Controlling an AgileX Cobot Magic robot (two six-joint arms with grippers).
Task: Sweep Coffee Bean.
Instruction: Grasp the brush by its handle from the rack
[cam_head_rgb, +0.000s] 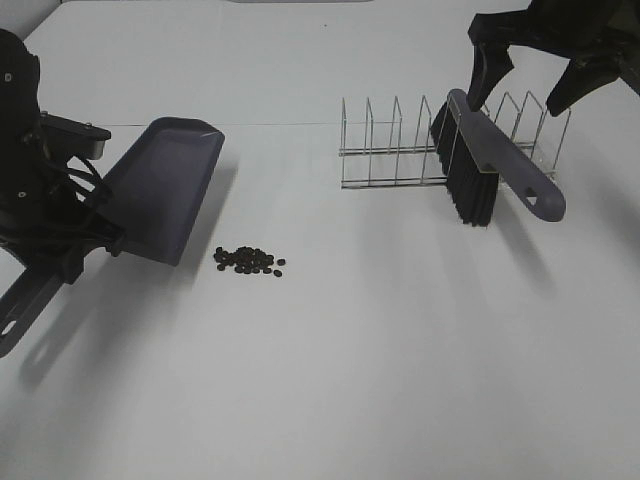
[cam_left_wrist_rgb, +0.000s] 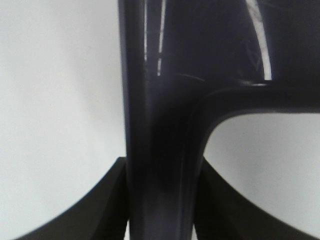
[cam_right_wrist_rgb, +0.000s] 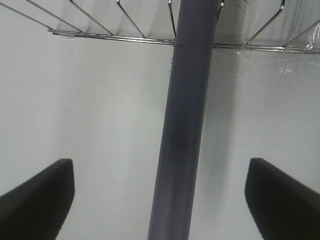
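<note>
Gripping the grey dustpan handle, left claw is clenched. Right claw hangs spread over the brush propped in the wire rack, grasping nothing. Coffee bean pile on tabletop, dustpan's 4 o'clock. Risk: an off-centre grab tips the brush or drags the rack.

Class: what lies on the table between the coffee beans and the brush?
Nothing: the high view shows only bare white table between the coffee beans and the brush.
</note>
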